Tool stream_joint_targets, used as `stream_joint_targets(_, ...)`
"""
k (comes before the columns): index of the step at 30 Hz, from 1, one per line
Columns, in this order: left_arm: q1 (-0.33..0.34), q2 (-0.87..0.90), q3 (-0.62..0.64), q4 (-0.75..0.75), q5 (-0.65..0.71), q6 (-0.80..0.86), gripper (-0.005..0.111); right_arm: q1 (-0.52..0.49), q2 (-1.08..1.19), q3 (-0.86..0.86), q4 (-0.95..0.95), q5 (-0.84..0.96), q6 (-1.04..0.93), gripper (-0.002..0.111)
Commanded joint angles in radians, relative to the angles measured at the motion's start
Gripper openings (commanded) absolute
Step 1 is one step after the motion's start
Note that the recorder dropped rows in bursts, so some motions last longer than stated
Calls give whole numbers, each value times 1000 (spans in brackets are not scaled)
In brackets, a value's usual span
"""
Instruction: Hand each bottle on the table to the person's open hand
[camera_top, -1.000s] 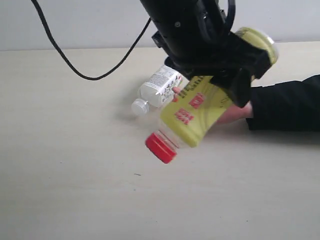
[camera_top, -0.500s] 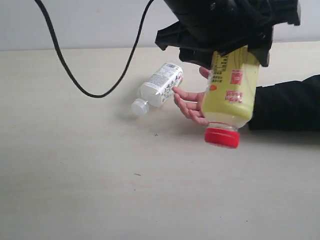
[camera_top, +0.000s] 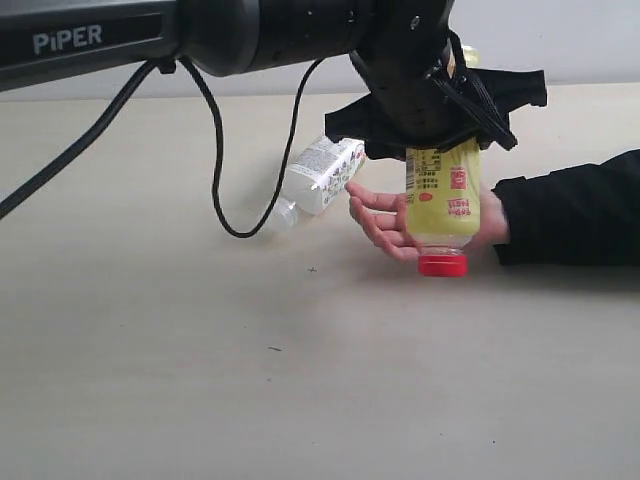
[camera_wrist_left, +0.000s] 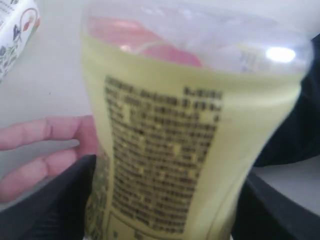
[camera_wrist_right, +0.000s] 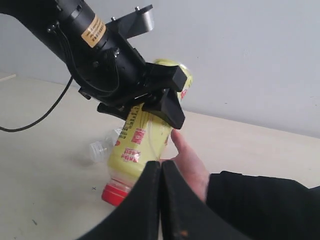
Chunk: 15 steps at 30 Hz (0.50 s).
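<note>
Left claw: clamped around the upper body of the yellow bottle, its jaws held wide by the bottle's girth.
Right claw: fingers pressed together with nothing between them, standing off to the side of the handover.
Change in pose: a second ago the yellow bottle is slanted, cap pointing down and to the left of the exterior view; now it hangs almost straight, red cap lowest.
Change in place: over the last second the bottle travels from the near side of the person's open hand to a spot directly over the palm, and the arm now stretches in from the left across the top of the exterior view.
Grip over that second: unchanged, the bottle is not let go.
Meaning for the task: the carry looks finished; by my reading only the release into the palm is left for this bottle.
Contact: whether the cap already touches the palm cannot be told.
Whitish bottle: lying on its side on the table just beyond the fingertips, where it lay a second ago, not yet handed over.
Count, bottles in view: two, one yellow and one whitish.
Count, hands: one, palm up, with a black sleeve behind it.
Count, claws: two, one loaded and one empty.
</note>
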Motion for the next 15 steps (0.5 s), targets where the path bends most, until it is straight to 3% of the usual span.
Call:
stream_joint_targets(1, -10, -2, -12, 2, -108, 17, 0, -2, -4, 4, 0, -3, 0, 0)
stream_joint_targets(10, -8, 3, -16, -38, -8, 50, 0, -2, -4, 4, 0, -3, 0, 0)
stream_joint_targets(15, 17, 18, -105, -46, 162, 13, 0, -2, -4, 4, 0, -3, 0, 0)
